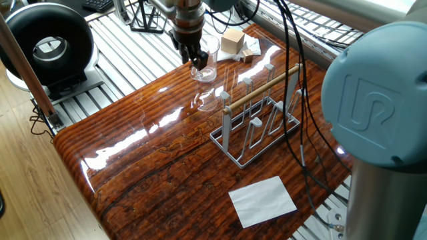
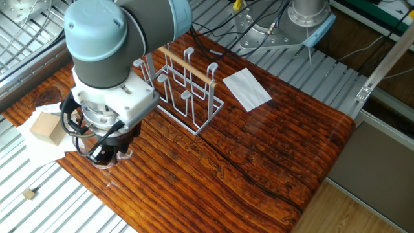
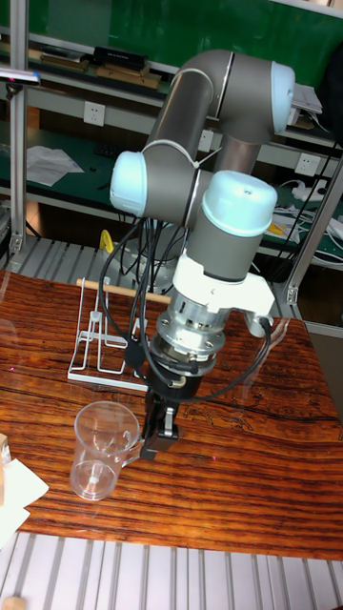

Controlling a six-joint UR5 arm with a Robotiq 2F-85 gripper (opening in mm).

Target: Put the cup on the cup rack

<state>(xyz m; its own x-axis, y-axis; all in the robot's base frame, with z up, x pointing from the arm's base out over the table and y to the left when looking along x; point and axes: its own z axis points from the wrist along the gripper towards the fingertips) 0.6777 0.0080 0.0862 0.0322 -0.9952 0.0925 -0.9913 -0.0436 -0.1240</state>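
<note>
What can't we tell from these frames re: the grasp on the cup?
- One fixed view: how the gripper pinches the cup handle; clear glass and glare blur the contact.
- The other fixed view: the arm's wrist hides most of the cup.
- Tall fixed view: the gripper holds the cup's handle; how firmly is unclear.
</note>
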